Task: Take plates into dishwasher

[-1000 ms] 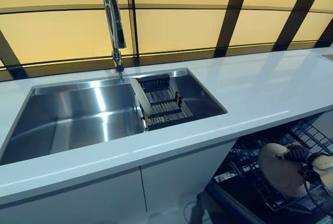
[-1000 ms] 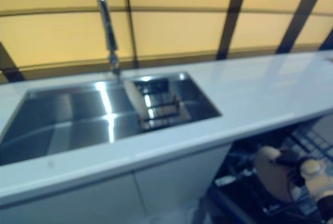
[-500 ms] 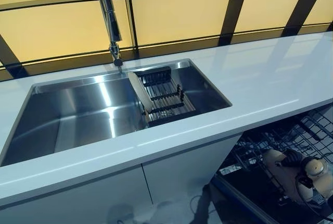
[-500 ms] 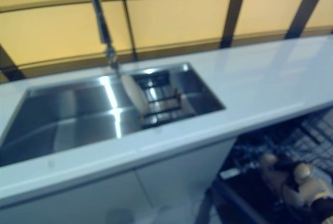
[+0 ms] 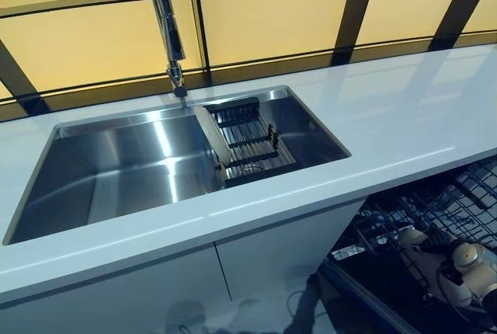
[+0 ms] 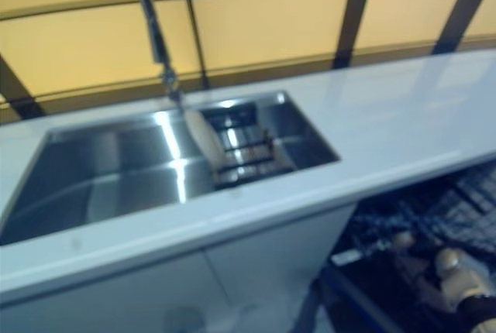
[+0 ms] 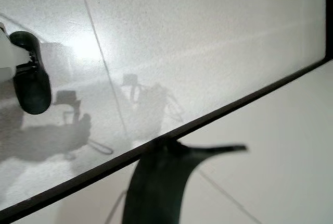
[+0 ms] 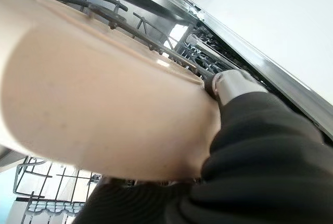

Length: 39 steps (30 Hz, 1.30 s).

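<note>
My right hand (image 5: 444,242) is shut on a beige plate (image 5: 415,242) and holds it down among the wires of the dishwasher rack (image 5: 435,202) under the counter at the lower right. In the right wrist view the plate (image 8: 104,104) fills most of the picture, with my thumb (image 8: 234,81) pressed on its rim and rack wires (image 8: 130,31) right behind it. A second beige plate (image 5: 211,136) leans on edge against a dark drainer rack (image 5: 252,147) in the steel sink (image 5: 116,171). My left hand shows only in its own wrist view.
A tall chrome tap (image 5: 165,23) stands behind the sink. The white counter (image 5: 404,124) runs right, its front edge overhanging the dishwasher. White cabinet doors (image 5: 155,287) are below the sink. The open dishwasher door (image 5: 365,295) lies low at the right.
The head camera has shifted. My right hand has lowered and tilted the plate, so it shows more edge-on and deeper in the rack.
</note>
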Motion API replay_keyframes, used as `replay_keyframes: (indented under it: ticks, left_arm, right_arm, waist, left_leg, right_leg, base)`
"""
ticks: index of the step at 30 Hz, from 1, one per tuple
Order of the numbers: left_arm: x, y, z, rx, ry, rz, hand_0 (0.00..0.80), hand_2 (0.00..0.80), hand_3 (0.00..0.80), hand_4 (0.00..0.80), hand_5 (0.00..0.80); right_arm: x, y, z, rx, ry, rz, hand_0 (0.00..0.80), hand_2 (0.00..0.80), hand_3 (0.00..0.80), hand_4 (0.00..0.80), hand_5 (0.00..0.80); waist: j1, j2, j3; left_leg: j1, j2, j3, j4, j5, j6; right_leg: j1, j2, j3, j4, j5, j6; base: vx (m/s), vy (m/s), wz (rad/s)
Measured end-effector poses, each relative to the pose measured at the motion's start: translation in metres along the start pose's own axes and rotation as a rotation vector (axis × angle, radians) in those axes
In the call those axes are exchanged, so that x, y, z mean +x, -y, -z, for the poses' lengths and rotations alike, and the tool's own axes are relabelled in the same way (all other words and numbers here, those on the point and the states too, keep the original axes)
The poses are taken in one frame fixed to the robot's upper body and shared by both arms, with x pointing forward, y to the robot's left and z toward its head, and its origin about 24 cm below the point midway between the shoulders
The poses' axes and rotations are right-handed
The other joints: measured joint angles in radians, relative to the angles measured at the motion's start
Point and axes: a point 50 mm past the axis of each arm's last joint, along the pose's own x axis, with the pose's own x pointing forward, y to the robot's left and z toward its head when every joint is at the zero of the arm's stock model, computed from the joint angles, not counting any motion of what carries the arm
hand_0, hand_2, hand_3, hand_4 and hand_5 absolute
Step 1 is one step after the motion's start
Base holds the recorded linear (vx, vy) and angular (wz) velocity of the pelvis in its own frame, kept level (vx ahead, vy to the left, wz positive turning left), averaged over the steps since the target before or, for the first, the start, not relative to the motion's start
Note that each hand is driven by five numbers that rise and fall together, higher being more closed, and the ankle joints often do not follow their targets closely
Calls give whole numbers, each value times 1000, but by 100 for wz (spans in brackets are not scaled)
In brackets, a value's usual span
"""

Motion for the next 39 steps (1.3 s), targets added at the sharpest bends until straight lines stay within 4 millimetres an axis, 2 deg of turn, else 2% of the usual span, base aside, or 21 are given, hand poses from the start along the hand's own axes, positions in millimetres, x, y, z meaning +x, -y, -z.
replay_keyframes:
  ticks: [1,2,4,8,19,23,29,39]
  left_arm:
    - [0,0,0,0,0,0,0,0,0,0,0]
    - [0,0,0,0,1,0,0,0,0,0,0]
    - [0,0,0,0,1,1,0,0,0,0,0]
    - [0,0,-2,0,8,1,0,0,0,0,0]
    - [0,0,-2,2,5,1,0,0,0,0,0]
    - [0,0,-1,2,3,1,0,0,0,0,0]
    - [0,-1,-2,4,5,-1,0,0,0,0,0]
    - [0,-3,2,22,-11,-8,0,0,0,0,0]
  right_arm:
    - [0,0,0,3,-4,1,800,800,800,800,800]
    - [1,1,1,5,-6,3,489,489,489,489,489]
    - [1,0,1,6,-8,4,0,0,0,0,0]
    - [2,-7,2,24,-25,-32,0,0,0,0,0]
    - [0,-2,5,48,-57,-47,0,0,0,0,0]
    - [-6,20,14,42,-90,3,0,0,0,0,0]
    - [-16,47,18,55,-101,53,0,0,0,0,0]
    - [-38,96,35,114,-144,170,0,0,0,0,0]
  waist:
    - [0,0,0]
    - [1,0,0]
    - [4,1,0]
    - [17,2,-1]
    - [20,-3,-1]
    - [19,-19,0]
    - [18,-61,-2]
    - [17,-94,-12]
  left_leg:
    - [0,0,0,0,0,0]
    - [0,0,0,0,0,0]
    - [0,0,-1,0,0,0]
    - [0,0,0,0,0,0]
    - [2,0,-1,-1,0,0]
    - [6,-1,2,-3,1,1]
    - [19,0,12,-11,1,1]
    - [51,-1,18,-23,2,3]
  right_leg:
    - [0,0,0,0,0,0]
    - [0,0,0,0,0,0]
    - [0,0,-1,0,0,0]
    - [0,0,0,0,0,0]
    - [3,0,0,0,1,0]
    - [4,0,3,0,1,-1]
    - [7,1,17,1,2,0]
    - [28,2,28,1,3,1]
  base:
    - [0,0,0]
    - [0,0,0]
    - [0,0,0]
    - [0,0,0]
    - [3,2,0]
    - [4,5,-1]
    - [13,18,-5]
    - [23,18,-3]
